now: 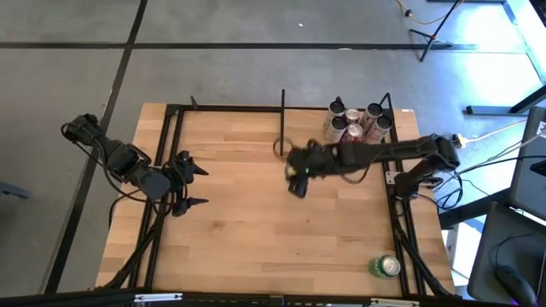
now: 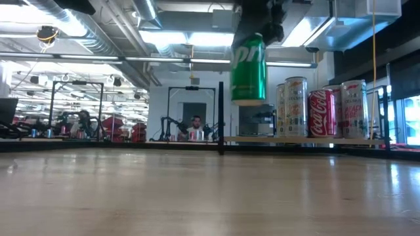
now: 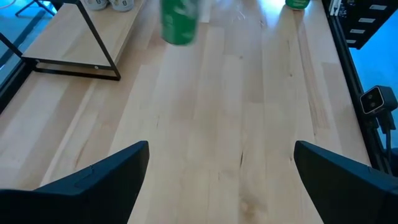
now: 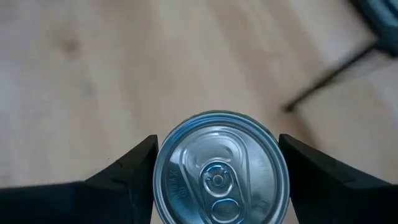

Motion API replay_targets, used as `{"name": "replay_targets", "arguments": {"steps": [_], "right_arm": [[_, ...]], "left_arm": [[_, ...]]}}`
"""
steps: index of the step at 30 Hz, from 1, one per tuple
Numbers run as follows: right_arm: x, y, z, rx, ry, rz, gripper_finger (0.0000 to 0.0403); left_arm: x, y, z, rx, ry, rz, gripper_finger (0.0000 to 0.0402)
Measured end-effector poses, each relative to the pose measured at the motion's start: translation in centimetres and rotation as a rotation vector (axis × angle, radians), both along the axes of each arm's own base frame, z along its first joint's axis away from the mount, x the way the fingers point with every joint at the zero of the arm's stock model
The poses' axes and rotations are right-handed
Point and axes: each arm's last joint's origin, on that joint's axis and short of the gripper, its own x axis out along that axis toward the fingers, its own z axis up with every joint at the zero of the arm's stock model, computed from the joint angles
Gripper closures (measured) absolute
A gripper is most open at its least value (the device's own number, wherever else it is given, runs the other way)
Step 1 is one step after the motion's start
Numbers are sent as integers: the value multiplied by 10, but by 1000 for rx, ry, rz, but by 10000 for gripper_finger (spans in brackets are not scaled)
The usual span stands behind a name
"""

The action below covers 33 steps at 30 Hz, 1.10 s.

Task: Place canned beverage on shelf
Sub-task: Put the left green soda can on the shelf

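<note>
My right gripper [image 1: 297,177] is shut on a green soda can [image 2: 248,69], held well above the table, just right of the shelf's front post. The shelf [image 2: 302,140] is a light wooden board in a black rod frame at the table's far right [image 1: 307,128]. Several cans [image 1: 357,122] stand on it. My left gripper [image 1: 189,182] is open and empty at the table's left; its fingers frame bare wood in the left wrist view [image 3: 221,168]. The green can shows far off there [image 3: 179,22]. My right gripper pinches the can between its two fingers, on opposite sides of the wall just below the top rim [image 4: 163,171]. The fingers [image 4: 127,171] come from above, pointing down. The can hangs upright, its silver lid [image 4: 221,168] up, lifted clear of the table and the shelf.
A second green can [image 1: 384,267] sits near the table's near right corner. Black frame rods run along the table's left [image 1: 162,213] and right [image 1: 401,222] sides. The shelf's upright post [image 2: 221,111] stands just left of the held can.
</note>
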Motion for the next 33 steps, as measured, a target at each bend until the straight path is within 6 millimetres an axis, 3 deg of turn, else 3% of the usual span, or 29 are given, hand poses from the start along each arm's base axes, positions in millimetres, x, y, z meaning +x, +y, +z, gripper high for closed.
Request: {"name": "replay_targets", "arguments": {"steps": [6, 17, 24, 33], "right_arm": [[-14, -55, 17, -39, -23, -121, 149], [-29, -142, 10, -88, 0, -309, 149], [-43, -173, -17, -53, 29, -365, 149], [-51, -190, -32, -41, 9, -381, 149]], "left_arm": [[0, 0, 0, 0, 0, 0, 13], [0, 0, 0, -3, -5, 0, 13], [0, 0, 0, -4, -5, 1, 13], [0, 0, 0, -20, -8, 18, 13]]}}
